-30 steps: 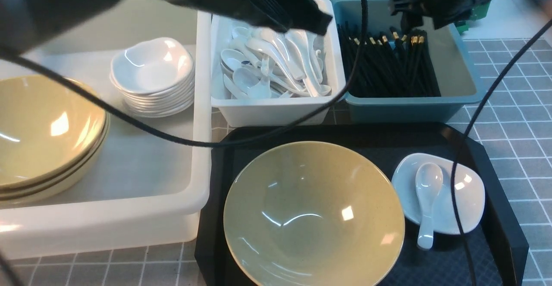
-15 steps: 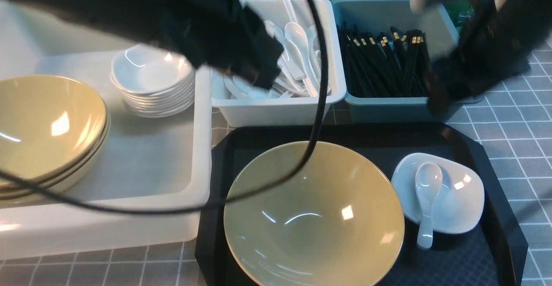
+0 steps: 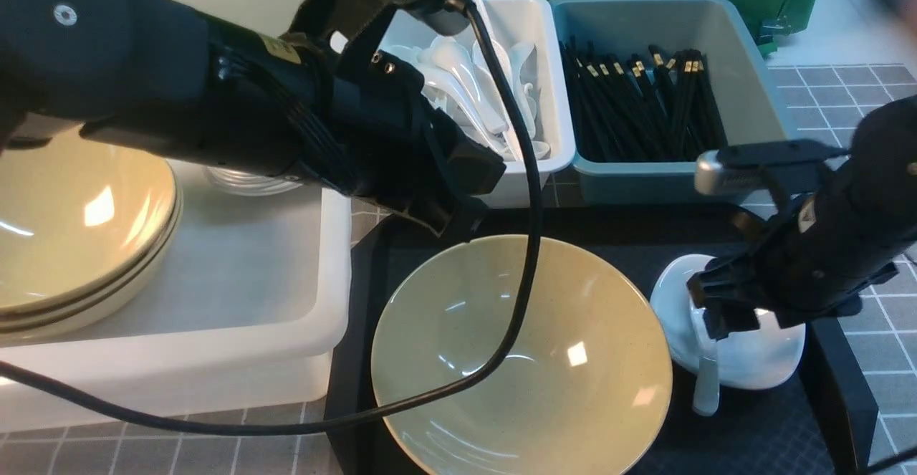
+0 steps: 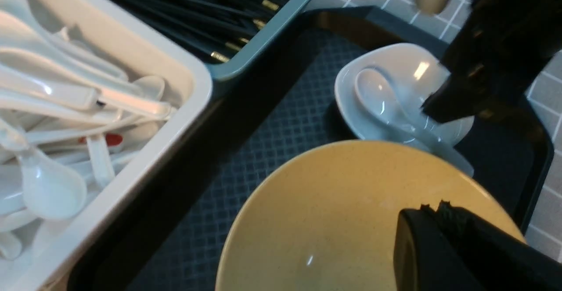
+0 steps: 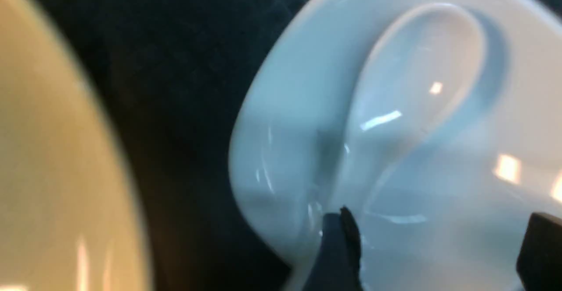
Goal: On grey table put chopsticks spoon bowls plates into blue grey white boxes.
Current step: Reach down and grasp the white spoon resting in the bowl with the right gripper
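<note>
Three things are sitting on my black tray right now: a big yellow-green bowl, a small white dish and a white spoon. The spoon is glossy ceramic with a deep scoop. It lies in the dish with the scoop toward the far side, and its handle runs back over the near rim and pokes out past it. The dish is on the right end of the tray, just beside the bowl but not touching it.

My right gripper is low over the handle end of the spoon, jaws spread as wide as they go and nothing in them. One fingertip is right by the handle at the dish's edge — too blurry to tell whether it touches.

My left gripper has its jaws pressed together and empty, hanging over the far rim of the bowl.

Behind the tray on the grey table, the white box is piled with spoons and the blue box is full of black chopsticks. Off to my left, the large white box holds a stack of yellow-green bowls.
</note>
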Action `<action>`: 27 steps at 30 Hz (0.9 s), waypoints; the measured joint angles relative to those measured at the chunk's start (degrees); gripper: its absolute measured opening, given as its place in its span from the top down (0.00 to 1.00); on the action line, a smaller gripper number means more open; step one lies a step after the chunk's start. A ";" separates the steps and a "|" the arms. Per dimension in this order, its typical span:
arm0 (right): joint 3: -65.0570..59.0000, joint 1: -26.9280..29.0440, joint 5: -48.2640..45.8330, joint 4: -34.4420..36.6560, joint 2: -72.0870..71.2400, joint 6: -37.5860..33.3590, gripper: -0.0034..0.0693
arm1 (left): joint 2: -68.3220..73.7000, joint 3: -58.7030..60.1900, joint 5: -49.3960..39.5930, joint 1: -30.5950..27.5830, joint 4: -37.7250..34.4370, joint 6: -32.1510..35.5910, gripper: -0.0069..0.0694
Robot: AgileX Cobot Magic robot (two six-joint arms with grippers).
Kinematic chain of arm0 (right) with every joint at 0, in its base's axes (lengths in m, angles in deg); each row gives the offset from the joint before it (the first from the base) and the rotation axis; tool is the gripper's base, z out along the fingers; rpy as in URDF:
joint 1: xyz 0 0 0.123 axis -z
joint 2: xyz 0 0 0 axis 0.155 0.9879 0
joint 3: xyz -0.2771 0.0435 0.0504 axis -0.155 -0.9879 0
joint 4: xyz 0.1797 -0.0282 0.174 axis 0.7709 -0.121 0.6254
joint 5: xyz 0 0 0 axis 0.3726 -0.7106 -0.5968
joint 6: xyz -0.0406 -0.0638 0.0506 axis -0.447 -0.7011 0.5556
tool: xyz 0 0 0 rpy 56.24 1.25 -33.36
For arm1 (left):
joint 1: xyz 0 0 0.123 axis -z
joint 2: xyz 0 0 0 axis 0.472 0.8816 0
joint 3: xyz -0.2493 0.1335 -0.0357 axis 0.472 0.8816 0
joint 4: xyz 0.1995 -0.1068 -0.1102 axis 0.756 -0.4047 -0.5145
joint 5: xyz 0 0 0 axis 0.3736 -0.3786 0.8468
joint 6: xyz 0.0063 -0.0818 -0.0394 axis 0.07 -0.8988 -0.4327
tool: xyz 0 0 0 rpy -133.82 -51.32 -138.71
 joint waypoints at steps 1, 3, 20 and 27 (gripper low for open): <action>0.07 0.00 0.31 0.15 0.97 0.15 0.22 | 0.00 0.00 0.05 0.00 -0.40 0.42 0.92; 0.21 0.00 1.36 0.41 3.77 0.56 0.22 | 0.00 0.00 0.12 0.00 -0.86 0.82 0.92; 2.86 0.00 0.58 5.29 9.00 -3.53 0.26 | 0.00 0.00 1.21 -0.04 -0.98 1.69 0.92; 3.10 0.00 -0.54 7.30 10.03 -6.81 0.58 | 0.00 0.00 1.63 -0.04 -0.98 1.75 0.92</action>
